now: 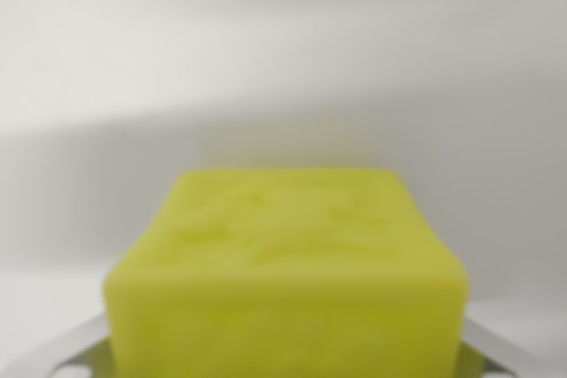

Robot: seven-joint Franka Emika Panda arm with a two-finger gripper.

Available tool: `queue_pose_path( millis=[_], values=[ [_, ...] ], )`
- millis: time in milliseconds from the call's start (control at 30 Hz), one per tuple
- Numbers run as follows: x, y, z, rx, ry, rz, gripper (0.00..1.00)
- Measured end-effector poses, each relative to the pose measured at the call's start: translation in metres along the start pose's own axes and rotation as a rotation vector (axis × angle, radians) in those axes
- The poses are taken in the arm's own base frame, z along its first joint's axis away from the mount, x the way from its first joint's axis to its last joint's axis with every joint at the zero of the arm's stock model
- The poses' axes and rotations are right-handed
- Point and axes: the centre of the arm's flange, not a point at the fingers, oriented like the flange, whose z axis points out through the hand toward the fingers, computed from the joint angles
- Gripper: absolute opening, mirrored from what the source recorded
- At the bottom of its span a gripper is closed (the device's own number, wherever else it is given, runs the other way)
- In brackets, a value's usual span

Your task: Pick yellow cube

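The yellow cube fills the lower middle of the wrist view, very close and blurred, with its top face and near face showing. My gripper straddles it. One metal finger shows at the wrist view's lower left and the other finger at the lower right. Each meets a side of the cube with no gap visible, so the gripper looks shut on the cube. The fingertips themselves are hidden below the frame's edge.
A plain white surface lies behind the cube, with a broad soft grey shadow band across the middle of the view. No other objects show.
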Motion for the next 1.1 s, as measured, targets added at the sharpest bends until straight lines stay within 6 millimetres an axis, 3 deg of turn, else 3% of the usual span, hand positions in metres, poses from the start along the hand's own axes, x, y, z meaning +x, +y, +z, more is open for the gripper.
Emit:
queue_pose_path(
  millis=[1100],
  values=[
    [0.0, 0.0, -0.055, 0.0, 0.0, 0.0, 0.0]
  ],
)
